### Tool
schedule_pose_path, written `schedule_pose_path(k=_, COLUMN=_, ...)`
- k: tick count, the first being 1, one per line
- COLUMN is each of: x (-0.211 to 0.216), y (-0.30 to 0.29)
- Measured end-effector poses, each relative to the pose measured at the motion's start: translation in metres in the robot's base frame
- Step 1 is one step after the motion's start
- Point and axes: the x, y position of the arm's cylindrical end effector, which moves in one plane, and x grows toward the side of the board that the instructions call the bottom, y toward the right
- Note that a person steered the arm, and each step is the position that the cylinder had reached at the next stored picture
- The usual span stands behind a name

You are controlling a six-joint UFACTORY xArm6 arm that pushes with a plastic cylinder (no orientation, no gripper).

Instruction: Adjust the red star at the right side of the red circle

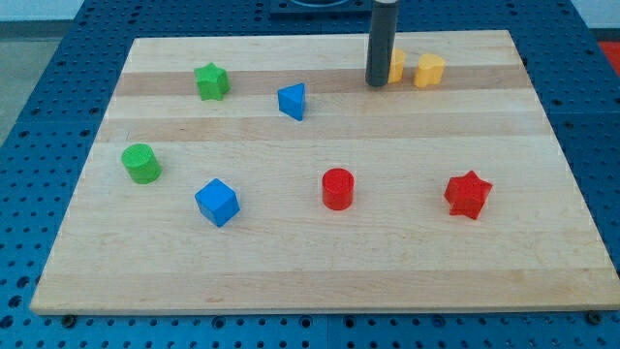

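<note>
The red star lies flat at the frame's lower right, well apart from the upright red circle at lower centre.

We see a pale wooden board made of glued strips with lengthwise grain, a darker band running near the view's top. It sits on a blue perforated metal table with a regular grid of small holes, visible on all four sides. Light is even and soft, shadows short; a strip of pale floor shows at the view's top right corner.
</note>
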Motion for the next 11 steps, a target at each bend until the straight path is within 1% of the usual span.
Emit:
schedule_pose_path(k=1, x=-0.014, y=0.029)
schedule_pose_path(k=2, x=-0.014, y=0.032)
schedule_pose_path(k=3, x=0.039, y=0.031)
schedule_pose_path(k=4, x=0.046, y=0.060)
schedule_pose_path(k=5, x=0.022, y=0.099)
schedule_pose_path(k=6, x=0.035, y=0.100)
schedule_pose_path(k=7, x=0.108, y=0.128)
schedule_pose_path(k=9, x=0.258, y=0.160)
schedule_pose_path(k=10, x=0.255, y=0.101)
schedule_pose_path(k=11, x=0.197, y=0.105)
